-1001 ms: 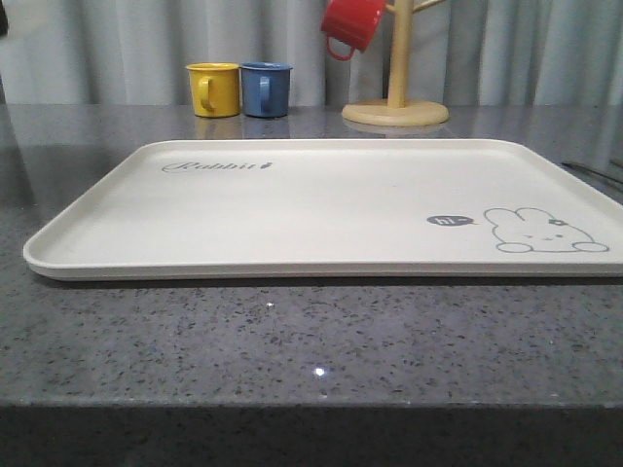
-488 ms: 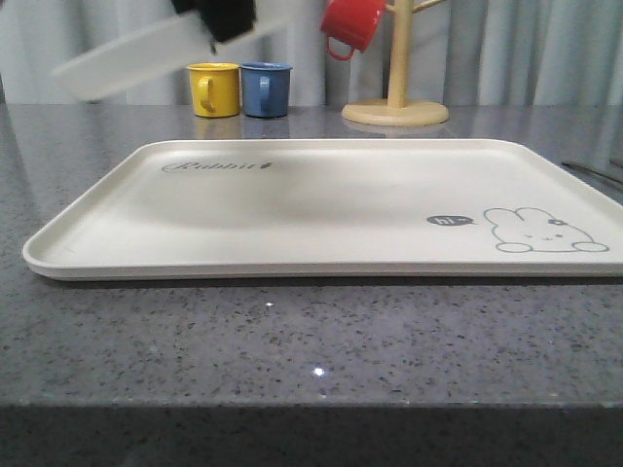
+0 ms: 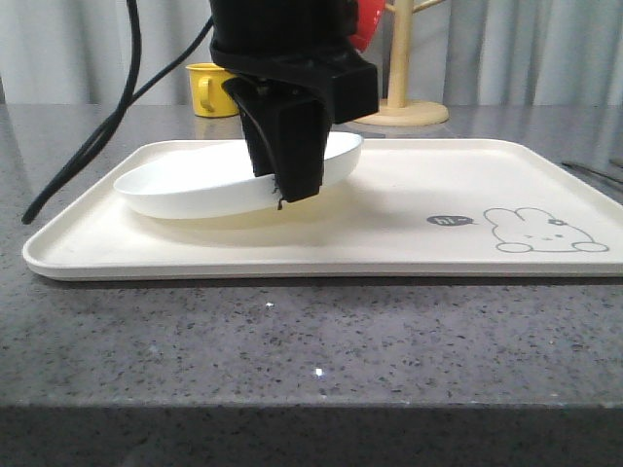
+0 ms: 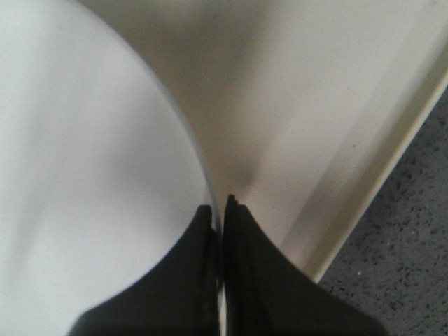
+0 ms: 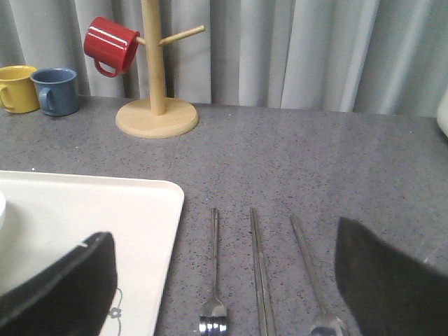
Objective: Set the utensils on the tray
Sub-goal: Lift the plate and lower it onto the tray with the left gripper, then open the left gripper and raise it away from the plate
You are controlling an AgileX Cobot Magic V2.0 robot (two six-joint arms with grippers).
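A round white plate (image 3: pixel 190 185) sits tilted low over the left half of the cream tray (image 3: pixel 438 185), its right rim raised. My left gripper (image 3: pixel 290 193) is shut on that rim; the wrist view shows the black fingertips (image 4: pixel 236 217) pinching the plate (image 4: pixel 84 154) edge above the tray's middle. Whether the plate touches the tray floor I cannot tell. A fork (image 5: pixel 213 273), chopsticks (image 5: pixel 260 273) and a spoon (image 5: pixel 310 266) lie side by side on the grey counter right of the tray (image 5: pixel 84 210). My right gripper (image 5: pixel 220 234) hangs open above them, holding nothing.
A yellow mug (image 3: pixel 206 89) stands at the back left, with a blue mug (image 5: pixel 57 91) beside it. A red mug (image 5: pixel 110 45) hangs on a wooden mug tree (image 5: pixel 155 105) behind the tray. A black cable (image 3: pixel 97 146) trails from the left arm over the tray's left corner.
My left arm has come down from the upper left with the plate, from high above the mugs to low over the tray's left half. The tray was bare a second ago.
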